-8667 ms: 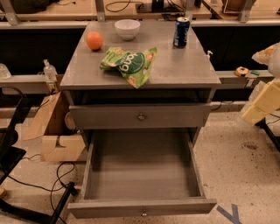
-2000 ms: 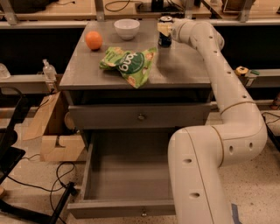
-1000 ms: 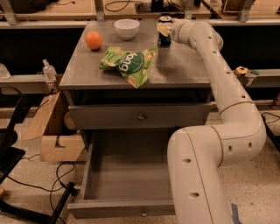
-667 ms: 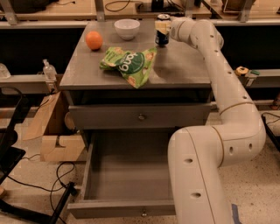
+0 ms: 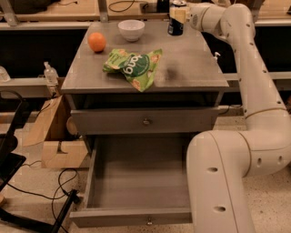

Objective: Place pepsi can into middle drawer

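Cabinet top (image 5: 193,68), claw (image 5: 178,12) clasping pepsi can (image 5: 175,26) (back-right)

The floor (image 5: 32,182) is pale and speckled. A grey cabinet (image 5: 191,75) stands in the centre. At 12 o'clock a long wooden bench (image 5: 54,10) runs along the back, with a dark space under it. At 9 o'clock a grey rail (image 5: 25,85) carries a small clear bottle (image 5: 51,75). At 8 o'clock stands a cardboard box (image 5: 57,136), and black cables (image 5: 54,191), perhaps from a stand, lie at 7 o'clock. The gripper (image 5: 178,14) grasps the pepsi can (image 5: 174,26) at 1 o'clock
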You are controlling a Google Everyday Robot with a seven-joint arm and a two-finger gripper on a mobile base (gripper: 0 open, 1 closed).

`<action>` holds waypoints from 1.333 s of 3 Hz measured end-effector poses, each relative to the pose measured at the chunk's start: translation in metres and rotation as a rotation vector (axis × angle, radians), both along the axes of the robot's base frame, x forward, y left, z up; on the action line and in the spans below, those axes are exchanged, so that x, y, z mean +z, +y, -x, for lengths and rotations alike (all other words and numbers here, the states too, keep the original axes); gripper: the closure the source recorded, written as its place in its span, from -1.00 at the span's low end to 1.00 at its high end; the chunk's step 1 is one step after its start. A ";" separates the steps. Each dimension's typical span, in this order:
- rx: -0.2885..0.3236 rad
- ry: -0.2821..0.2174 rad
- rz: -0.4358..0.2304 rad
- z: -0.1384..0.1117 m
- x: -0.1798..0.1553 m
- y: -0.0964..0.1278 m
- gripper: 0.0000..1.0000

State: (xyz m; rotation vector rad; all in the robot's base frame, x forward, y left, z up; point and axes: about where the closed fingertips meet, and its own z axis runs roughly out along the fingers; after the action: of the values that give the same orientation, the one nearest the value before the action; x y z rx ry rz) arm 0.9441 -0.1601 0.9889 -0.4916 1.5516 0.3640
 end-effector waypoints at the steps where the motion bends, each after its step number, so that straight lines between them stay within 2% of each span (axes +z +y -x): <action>1: 0.051 0.049 0.039 0.029 0.009 -0.013 1.00; 2: 0.051 0.049 0.039 0.029 0.009 -0.013 1.00; 3: 0.070 0.037 0.072 0.034 0.015 -0.006 1.00; 4: 0.117 0.016 0.147 0.057 0.044 0.004 1.00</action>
State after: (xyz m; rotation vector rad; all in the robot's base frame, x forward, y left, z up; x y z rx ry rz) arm 0.8870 -0.1564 1.0330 -0.6974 1.5756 0.3448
